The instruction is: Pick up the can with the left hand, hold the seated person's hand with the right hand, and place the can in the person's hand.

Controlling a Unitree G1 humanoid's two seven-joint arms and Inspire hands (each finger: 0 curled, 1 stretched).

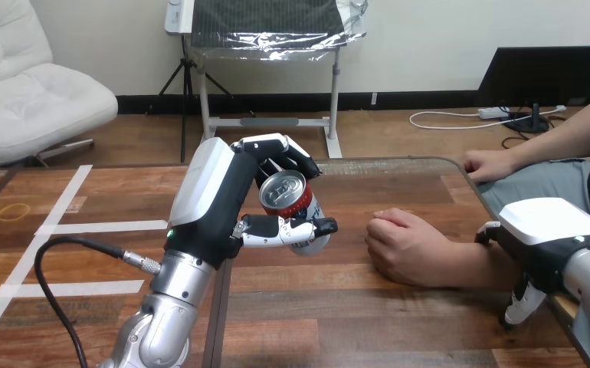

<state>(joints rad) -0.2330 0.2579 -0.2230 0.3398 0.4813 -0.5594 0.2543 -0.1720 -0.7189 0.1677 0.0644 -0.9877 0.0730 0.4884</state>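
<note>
A red and white can hangs tilted above the middle of the table, top towards me. My left hand is shut on it, fingers over its far side and thumb across its near side. To its right the person's hand lies on the table as a loose fist, apart from the can. My right hand sits on the person's forearm just behind the wrist, fingers curled over its top and thumb below it.
The person's other hand rests at the table's far right edge. The wooden table has a seam running down beside my left arm. White tape lines mark the left part of the table.
</note>
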